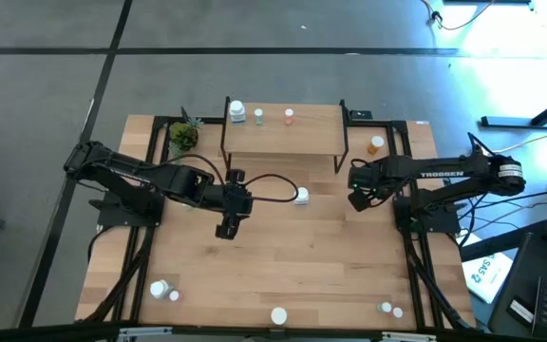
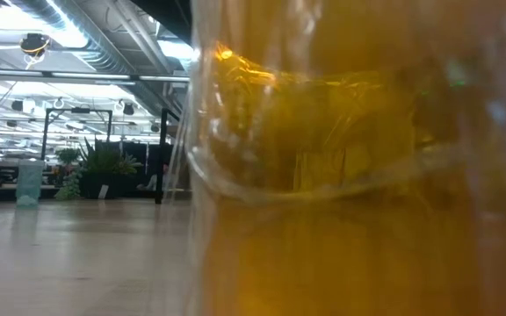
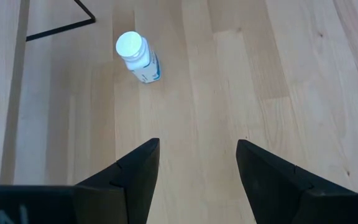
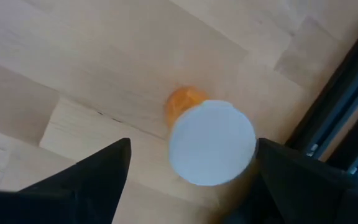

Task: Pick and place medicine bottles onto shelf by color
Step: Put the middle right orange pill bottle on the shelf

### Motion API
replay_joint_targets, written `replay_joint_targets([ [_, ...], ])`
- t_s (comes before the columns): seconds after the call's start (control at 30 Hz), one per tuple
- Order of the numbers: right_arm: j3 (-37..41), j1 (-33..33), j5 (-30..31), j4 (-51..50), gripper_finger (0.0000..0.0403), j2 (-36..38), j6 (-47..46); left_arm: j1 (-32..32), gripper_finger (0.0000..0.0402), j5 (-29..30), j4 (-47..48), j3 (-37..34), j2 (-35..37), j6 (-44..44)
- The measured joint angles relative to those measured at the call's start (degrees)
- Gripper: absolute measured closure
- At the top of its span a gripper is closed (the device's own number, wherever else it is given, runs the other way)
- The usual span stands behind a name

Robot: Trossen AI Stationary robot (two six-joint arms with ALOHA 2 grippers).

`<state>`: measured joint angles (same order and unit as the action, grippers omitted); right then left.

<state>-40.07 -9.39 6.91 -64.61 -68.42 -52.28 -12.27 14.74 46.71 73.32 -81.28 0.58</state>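
Note:
The shelf (image 1: 283, 133) stands at the table's far middle with a white (image 1: 237, 111), a pale green (image 1: 259, 116) and a pink-red bottle (image 1: 289, 116) on it. My left gripper (image 1: 228, 228) is open and empty over the table's middle. A white bottle (image 3: 135, 56) stands ahead of it, also seen in the high view (image 1: 301, 197). My right gripper (image 1: 357, 185) is open right of the shelf. An orange bottle (image 4: 194, 102) with a white cap (image 4: 211, 142) stands upright just beyond its fingers.
Several more bottles stand along the near edge, at the left (image 1: 160, 288), middle (image 1: 279, 315) and right (image 1: 386, 307). A small potted plant (image 1: 183, 136) stands left of the shelf. An amber see-through thing (image 2: 358, 175) fills most of the low view.

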Motion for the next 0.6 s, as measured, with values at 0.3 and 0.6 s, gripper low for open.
replay_joint_targets([
  [0.3, 1.13, 0.0, 0.8, 2.52, 0.0057, 0.0, 1.8, -0.02, 0.0195, 0.0, -0.04, 0.0, 0.0, 0.0],
  [0.6, 1.13, 0.0, 0.97, 2.68, 0.0066, 0.0, 0.63, -0.02, 0.0195, -0.02, -0.04, 0.0, 0.0, 0.0],
])
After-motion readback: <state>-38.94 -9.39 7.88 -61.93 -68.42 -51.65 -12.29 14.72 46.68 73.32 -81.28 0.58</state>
